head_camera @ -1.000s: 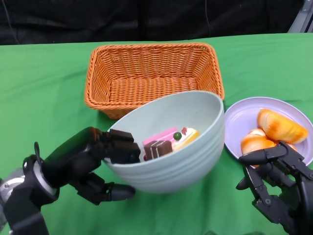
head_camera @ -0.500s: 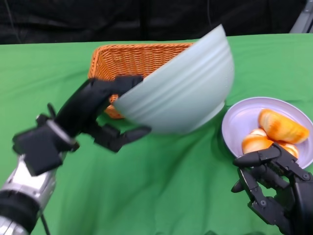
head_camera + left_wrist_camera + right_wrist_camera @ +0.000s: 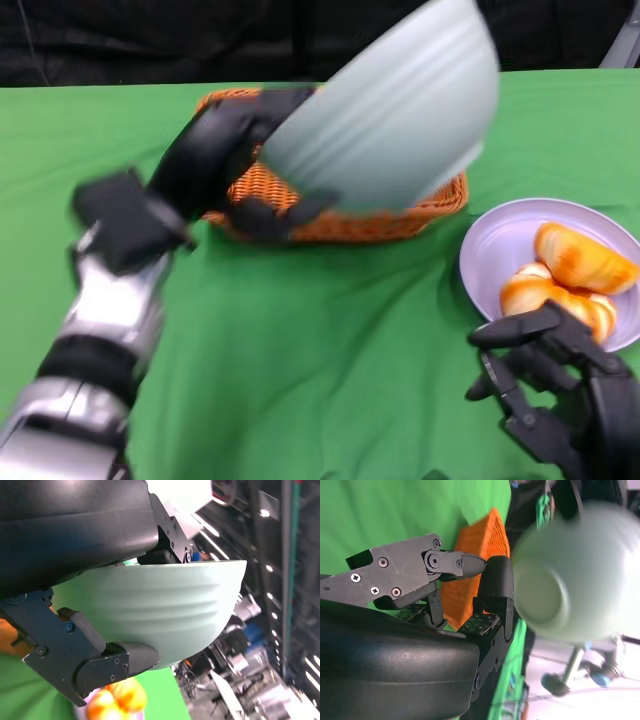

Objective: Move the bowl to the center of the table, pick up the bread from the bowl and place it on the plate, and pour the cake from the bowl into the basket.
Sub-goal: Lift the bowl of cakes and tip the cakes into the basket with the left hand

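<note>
The left hand (image 3: 225, 150) grips the tipped bowl (image 3: 390, 115) above the basket (image 3: 340, 215), its contents hidden, while the right hand (image 3: 555, 385) rests closed, empty, beside the plate (image 3: 500, 250) of bread (image 3: 575, 260).

I see a green tablecloth (image 3: 320, 340) spread under everything, a black curtain (image 3: 150, 40) hanging behind its far edge, and blurred workshop clutter (image 3: 260, 645) with ceiling lights (image 3: 270, 567) beyond.

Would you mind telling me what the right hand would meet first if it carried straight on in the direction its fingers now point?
Most likely the tipped bowl: the right hand sits just short of the purple plate's near rim, fingers aimed away from the bread, toward the bowl. Height above the cloth is unclear.
</note>
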Motion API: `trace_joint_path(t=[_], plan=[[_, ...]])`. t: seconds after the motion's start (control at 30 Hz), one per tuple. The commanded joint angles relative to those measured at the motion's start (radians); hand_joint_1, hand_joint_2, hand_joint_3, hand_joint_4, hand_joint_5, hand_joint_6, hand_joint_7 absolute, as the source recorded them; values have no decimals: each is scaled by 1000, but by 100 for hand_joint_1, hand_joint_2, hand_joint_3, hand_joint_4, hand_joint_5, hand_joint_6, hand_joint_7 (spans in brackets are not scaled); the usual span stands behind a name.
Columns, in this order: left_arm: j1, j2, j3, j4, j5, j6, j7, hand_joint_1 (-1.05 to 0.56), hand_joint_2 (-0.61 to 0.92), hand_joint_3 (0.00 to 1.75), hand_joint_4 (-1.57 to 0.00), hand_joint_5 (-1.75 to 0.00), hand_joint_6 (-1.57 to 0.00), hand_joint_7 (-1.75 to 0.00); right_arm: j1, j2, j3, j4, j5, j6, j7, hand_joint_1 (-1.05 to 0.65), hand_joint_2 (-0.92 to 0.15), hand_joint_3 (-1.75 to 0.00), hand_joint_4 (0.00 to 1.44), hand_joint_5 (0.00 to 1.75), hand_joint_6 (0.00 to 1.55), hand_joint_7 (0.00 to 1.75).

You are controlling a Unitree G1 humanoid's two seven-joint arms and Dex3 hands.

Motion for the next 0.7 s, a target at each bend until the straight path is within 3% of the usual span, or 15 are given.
trace_joint_path(t=[0.03, 0.4, 0.7], plan=[[-101, -35, 49, 51, 18, 14, 38, -16, 58, 109, -84, -158, -78, -135, -5, -7, -7, 16, 2, -28, 2, -10, -88, -39, 73, 145, 66, 118], [-203, -101, 151, 157, 38, 168, 69, -12, 54, 114, -80, -171, -78, -132, -2, -4, -6, 29, 17, -27, 15, -11, -89, -38, 72, 146, 64, 121], [-251, -154, 290, 196, -65, 407, 35, -18, 53, 112, -78, -175, -73, -137, 0, -3, -7, 34, 15, -35, 17, -10, -89, -37, 71, 147, 65, 119]])
